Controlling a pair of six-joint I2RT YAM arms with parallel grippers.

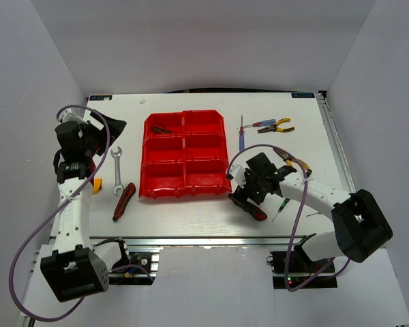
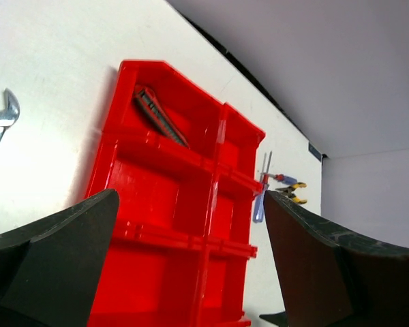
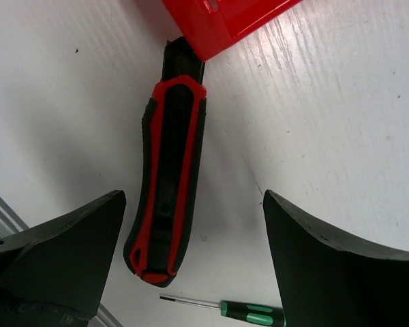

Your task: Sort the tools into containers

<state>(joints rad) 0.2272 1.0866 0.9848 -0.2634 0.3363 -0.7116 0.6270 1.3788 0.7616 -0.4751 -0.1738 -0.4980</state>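
Right gripper: jaws spread wide and holding nothing; it hangs over the red-black-handled tool, one finger to each side.
Tool position: flat on the bench at a corner of the red bins; whether its dark metal end touches the bin wall or slips under it cannot be told.
Handling (judged): rigid and fairly dense for its size. The moulded handle looks rubbery and should resist slipping; the bare metal end would be slick.
Where to hold (judged): across the middle of the handle, well back from the bin wall so both fingers clear it.
Risk (judged): the end beside the bin may catch on a straight lift.
Neighbour: green-black screwdriver, just past the handle's butt, not touching.
Left gripper: wide open, empty, facing the bins.
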